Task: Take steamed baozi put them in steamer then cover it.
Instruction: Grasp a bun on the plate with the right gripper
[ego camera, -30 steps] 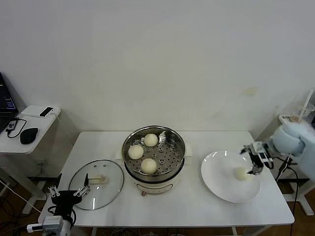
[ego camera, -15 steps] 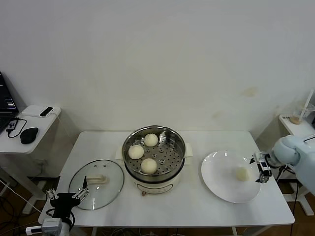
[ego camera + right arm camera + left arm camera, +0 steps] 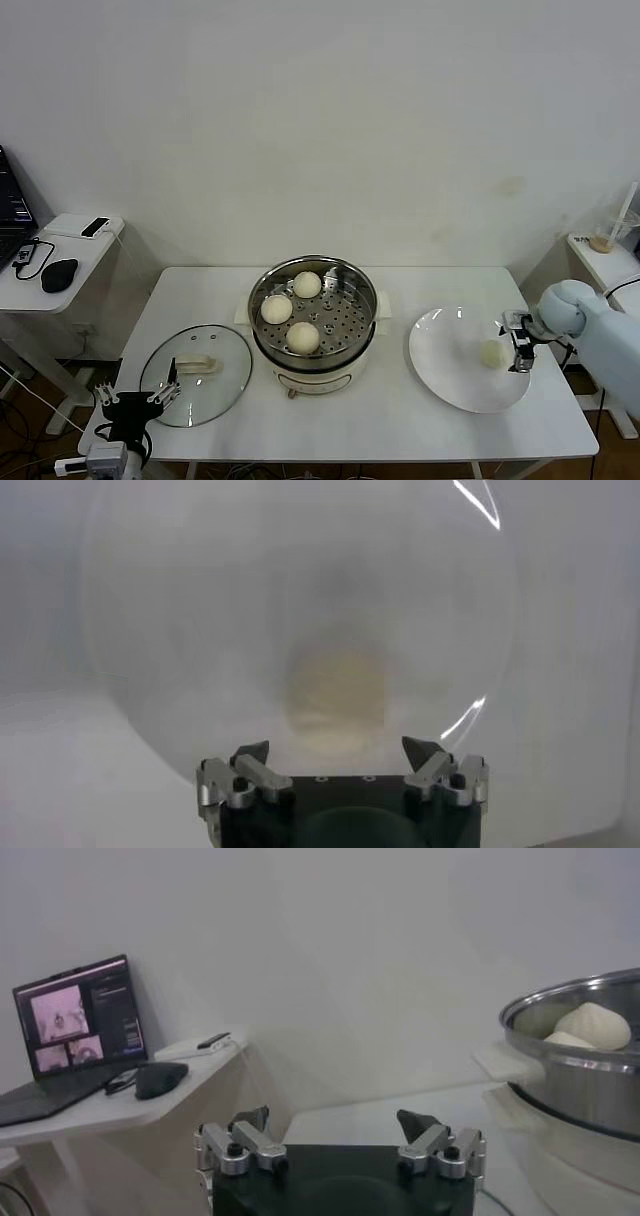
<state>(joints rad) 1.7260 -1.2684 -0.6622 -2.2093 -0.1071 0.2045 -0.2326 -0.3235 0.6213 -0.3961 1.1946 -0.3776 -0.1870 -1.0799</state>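
Observation:
The shiny steel steamer [image 3: 368, 280] stands mid-table on its cream base and holds three baozi [image 3: 302, 336] on its perforated tray. A fourth baozi [image 3: 492, 353] lies on the white plate [image 3: 445, 365] at the right. My right gripper [image 3: 519, 348] is open, just to the right of that baozi, low over the plate; in the right wrist view the baozi [image 3: 336, 688] lies ahead between the open jaws of my right gripper [image 3: 337, 751]. My left gripper [image 3: 137, 397] is open and empty at the front left corner, and shows open in the left wrist view [image 3: 334, 1121]. The steamer [image 3: 590, 1073] also shows there.
A round glass lid [image 3: 196, 374] with a cream handle lies flat left of the steamer. A side table [image 3: 55, 262] with a mouse and a laptop stands at the far left. A second small table [image 3: 600, 250] is at the far right.
My right gripper has drawn back to the right of the baozi and lowered toward the plate's edge, then edged closer to the baozi. The left arm has barely moved.

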